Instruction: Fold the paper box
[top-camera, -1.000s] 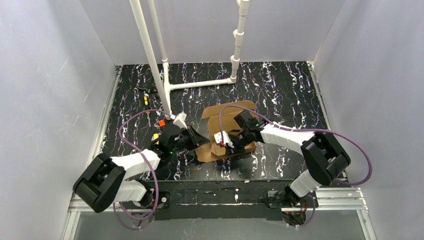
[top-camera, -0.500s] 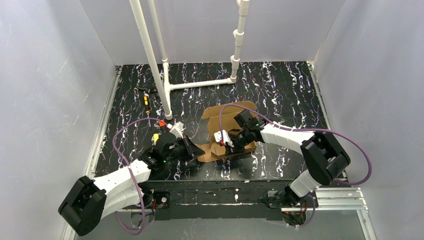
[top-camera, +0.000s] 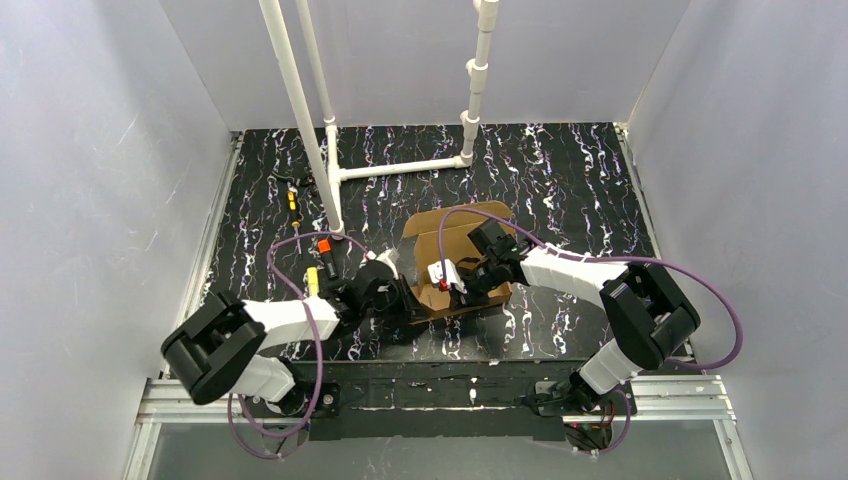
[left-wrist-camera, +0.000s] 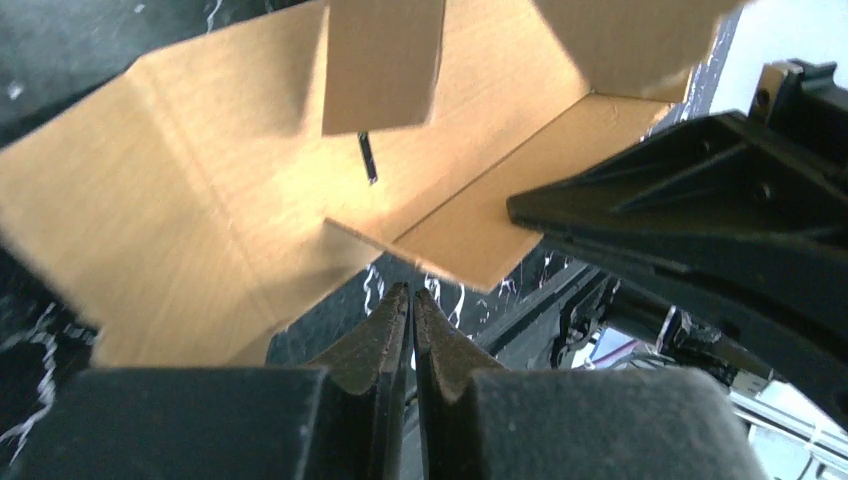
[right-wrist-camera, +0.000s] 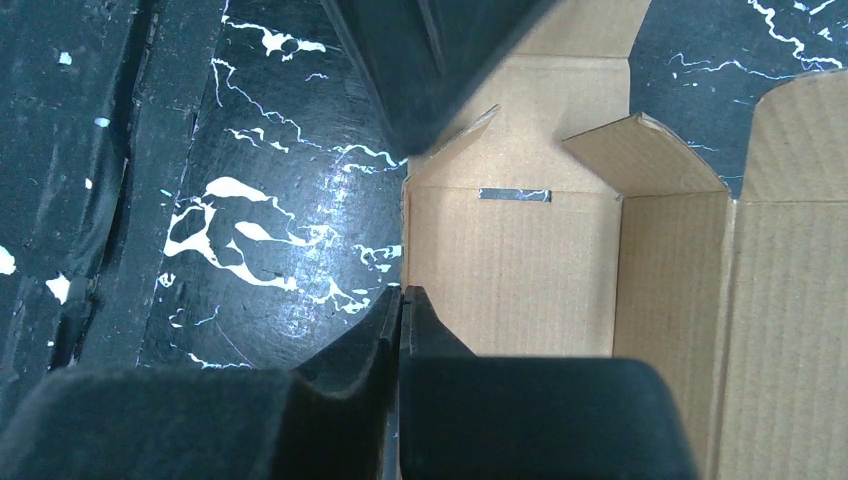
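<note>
Paper box (top-camera: 455, 232): middle of the worktop (top-camera: 570, 170), a little toward the near edge; half-formed, open side up.
Right hand (top-camera: 455, 290): narrow, apparently pinching the top edge of one box wall, probably to hold it upright.
Left hand (top-camera: 408, 304): closed, empty, tips just under the near-left flap (left-wrist-camera: 200, 200), likely ready to nudge it up.
Long axis: left to right, with the lid panel toward the far edge.
</note>
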